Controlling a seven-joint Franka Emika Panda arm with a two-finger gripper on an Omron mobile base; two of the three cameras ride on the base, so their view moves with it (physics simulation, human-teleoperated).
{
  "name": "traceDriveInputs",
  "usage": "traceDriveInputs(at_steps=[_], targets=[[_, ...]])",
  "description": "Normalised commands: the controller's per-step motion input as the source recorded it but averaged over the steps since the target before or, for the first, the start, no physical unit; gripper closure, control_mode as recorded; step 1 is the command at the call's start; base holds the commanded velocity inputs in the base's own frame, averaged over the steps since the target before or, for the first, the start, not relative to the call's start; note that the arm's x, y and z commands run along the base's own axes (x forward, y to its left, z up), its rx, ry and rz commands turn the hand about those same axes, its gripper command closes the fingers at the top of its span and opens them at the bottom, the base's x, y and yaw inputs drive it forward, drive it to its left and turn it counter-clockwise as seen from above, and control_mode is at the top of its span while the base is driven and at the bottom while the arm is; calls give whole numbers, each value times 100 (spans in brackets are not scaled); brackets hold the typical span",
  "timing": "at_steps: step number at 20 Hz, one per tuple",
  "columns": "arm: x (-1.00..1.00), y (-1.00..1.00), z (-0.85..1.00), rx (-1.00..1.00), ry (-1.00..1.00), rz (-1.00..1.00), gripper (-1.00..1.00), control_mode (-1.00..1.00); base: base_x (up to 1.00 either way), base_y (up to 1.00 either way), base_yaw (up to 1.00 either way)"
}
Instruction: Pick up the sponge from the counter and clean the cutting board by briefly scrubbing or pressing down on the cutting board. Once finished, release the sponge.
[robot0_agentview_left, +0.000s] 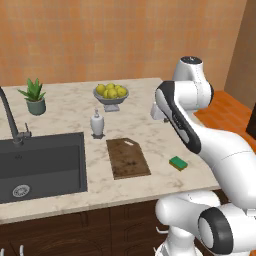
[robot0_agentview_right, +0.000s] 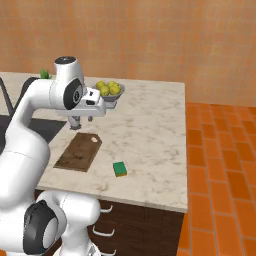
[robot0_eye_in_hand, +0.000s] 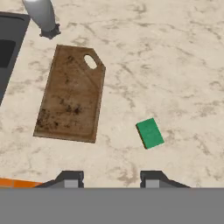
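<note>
The green sponge (robot0_agentview_left: 178, 162) (robot0_agentview_right: 119, 169) (robot0_eye_in_hand: 150, 133) lies flat on the beige marbled counter (robot0_agentview_left: 150, 130) (robot0_agentview_right: 150, 130) (robot0_eye_in_hand: 175, 65), close to its front edge. The dark brown cutting board (robot0_agentview_left: 128, 158) (robot0_agentview_right: 79, 151) (robot0_eye_in_hand: 70, 99) lies a little way to the sponge's left, its pale handle slot at the far end and dark speckles on its surface. My gripper (robot0_agentview_right: 81, 121) (robot0_eye_in_hand: 110, 180) hangs well above the counter, over the stretch between board and sponge. Its fingers stand wide apart and hold nothing.
A black sunken sink (robot0_agentview_left: 40, 165) with a dark faucet (robot0_agentview_left: 10, 117) lies left of the board. A white soap dispenser (robot0_agentview_left: 97, 123) (robot0_eye_in_hand: 42, 15) stands just behind the board. Farther back are a bowl of lemons (robot0_agentview_left: 111, 94) (robot0_agentview_right: 110, 91) and a potted plant (robot0_agentview_left: 34, 96).
</note>
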Motion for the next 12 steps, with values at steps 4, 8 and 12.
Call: traceDriveInputs(at_steps=[4,8,12], targets=[[11,-36,-25,1,7,0,-100,-100,0,0,0],[0,-86,-68,-2,9,4,-100,-100,0,0,0],[7,-55,-68,-9,8,9,-100,-100,0,0,0]])
